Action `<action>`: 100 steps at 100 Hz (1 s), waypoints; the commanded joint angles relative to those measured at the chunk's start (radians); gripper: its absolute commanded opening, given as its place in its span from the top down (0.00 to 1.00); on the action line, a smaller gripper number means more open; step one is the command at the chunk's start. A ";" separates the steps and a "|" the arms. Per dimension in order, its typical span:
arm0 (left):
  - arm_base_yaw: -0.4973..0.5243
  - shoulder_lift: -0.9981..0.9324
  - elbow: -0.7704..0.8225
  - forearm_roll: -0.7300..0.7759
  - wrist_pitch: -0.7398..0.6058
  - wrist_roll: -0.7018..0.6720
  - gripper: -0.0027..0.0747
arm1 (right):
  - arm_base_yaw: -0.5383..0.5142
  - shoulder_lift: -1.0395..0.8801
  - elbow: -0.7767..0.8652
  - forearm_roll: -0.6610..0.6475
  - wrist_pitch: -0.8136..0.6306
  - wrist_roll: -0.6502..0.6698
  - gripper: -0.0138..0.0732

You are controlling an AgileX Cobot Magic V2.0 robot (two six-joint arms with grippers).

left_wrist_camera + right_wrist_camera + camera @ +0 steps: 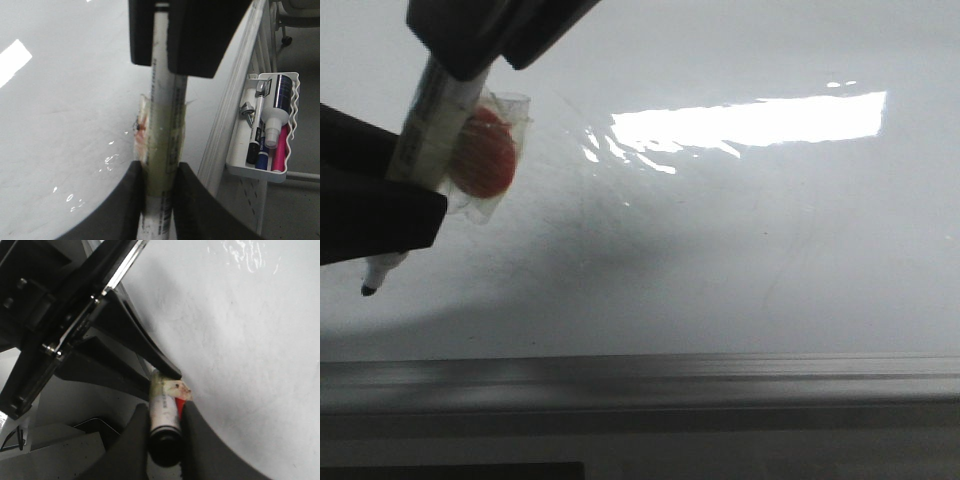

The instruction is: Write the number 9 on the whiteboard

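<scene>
A white marker (435,120) with a red disc (485,150) taped to its barrel hangs slanted over the whiteboard (740,250). Its black tip (367,289) points down, close to the board at the left. My left gripper (410,200) is shut on the lower barrel, also seen in the left wrist view (160,172). My right gripper (470,60) is shut on the marker's upper end, and the right wrist view shows it at the black end cap (165,415). No number 9 or other black stroke shows on the board.
A bright glare patch (750,120) lies on the board's far right. The ridged frame edge (640,375) runs along the near side. A white tray (255,172) hanging off the frame holds several markers and a small bottle.
</scene>
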 commanded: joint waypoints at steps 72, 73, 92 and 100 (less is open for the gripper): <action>-0.006 -0.313 -0.031 -0.226 0.133 -0.008 0.61 | -0.111 -0.220 -0.032 -0.287 0.026 0.325 0.91; -0.006 -0.313 -0.031 -0.228 0.133 -0.008 0.61 | -0.115 -0.220 -0.032 -0.286 0.026 0.325 0.91; -0.006 -0.313 -0.031 -0.236 0.117 -0.008 0.61 | -0.170 -0.166 -0.032 -0.286 -0.023 0.331 0.91; -0.006 -0.313 -0.031 -0.236 0.100 -0.008 0.61 | -0.179 -0.127 -0.032 -0.286 -0.085 0.331 0.91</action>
